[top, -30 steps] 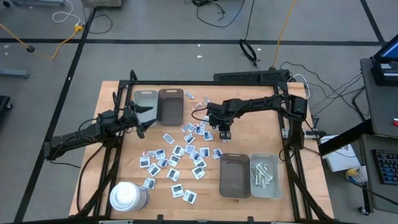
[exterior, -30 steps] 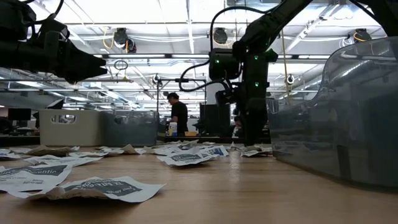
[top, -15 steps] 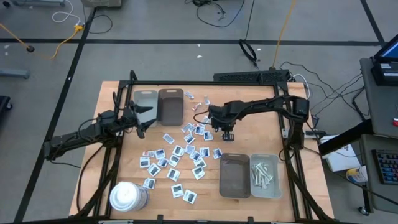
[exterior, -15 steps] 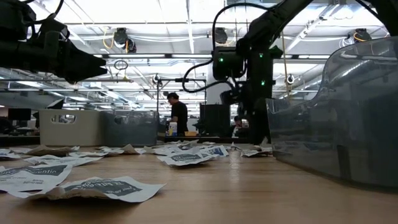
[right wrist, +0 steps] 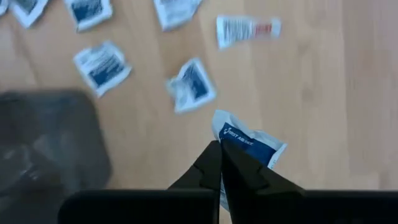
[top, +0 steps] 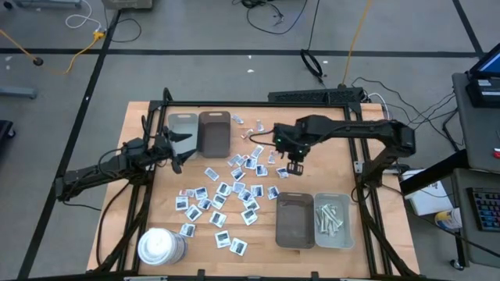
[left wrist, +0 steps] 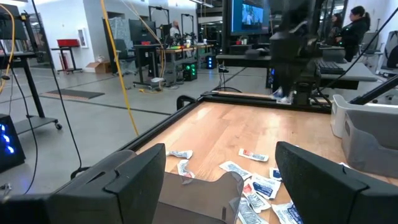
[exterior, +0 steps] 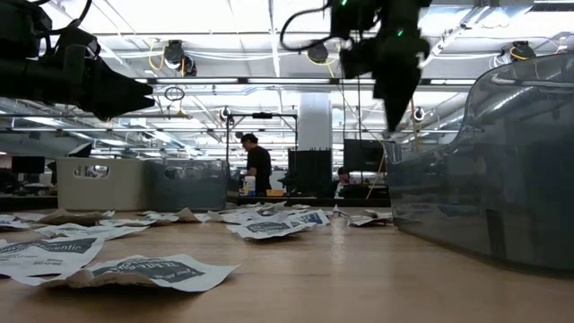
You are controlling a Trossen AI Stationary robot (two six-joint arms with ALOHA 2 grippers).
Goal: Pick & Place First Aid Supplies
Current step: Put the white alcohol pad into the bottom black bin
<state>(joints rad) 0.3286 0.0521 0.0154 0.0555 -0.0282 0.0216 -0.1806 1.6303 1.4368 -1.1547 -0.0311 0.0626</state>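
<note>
Pinching packet (right wrist: pixel 249 144) in R tool (right wrist: pixel 219 152) tips

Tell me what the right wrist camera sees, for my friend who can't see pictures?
The right end effector is shut on a white and blue first aid packet, held above the wooden table. Below lie more loose packets, a narrow wrapped strip and a grey tray.
</note>
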